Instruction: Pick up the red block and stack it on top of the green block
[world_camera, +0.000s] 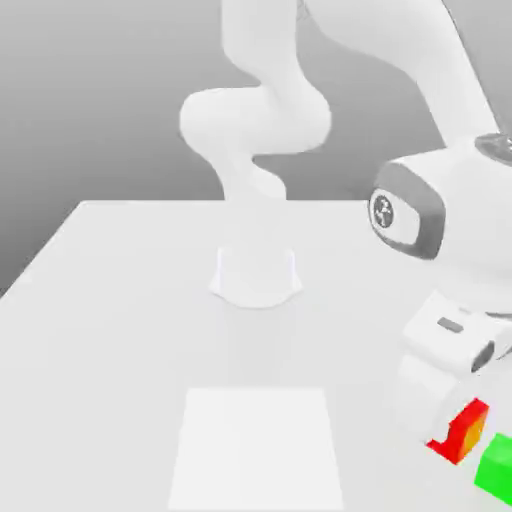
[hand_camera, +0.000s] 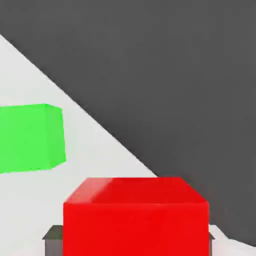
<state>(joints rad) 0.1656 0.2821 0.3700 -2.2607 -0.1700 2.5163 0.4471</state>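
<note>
The gripper (world_camera: 455, 425) holds the red block (world_camera: 465, 432) raised above the table, its white body covering part of the cube in the exterior view; in the hand view dark finger pads (hand_camera: 51, 239) sit against both sides of the red block (hand_camera: 135, 220), so it is clamped between them; the cube has no long axis, and one flat face squarely meets the hand camera; the green block (world_camera: 496, 463) rests on the white table (world_camera: 130, 300), lower than the red block, apart from it, toward the exterior view's right; the green block (hand_camera: 31, 137) appears unheld.
</note>
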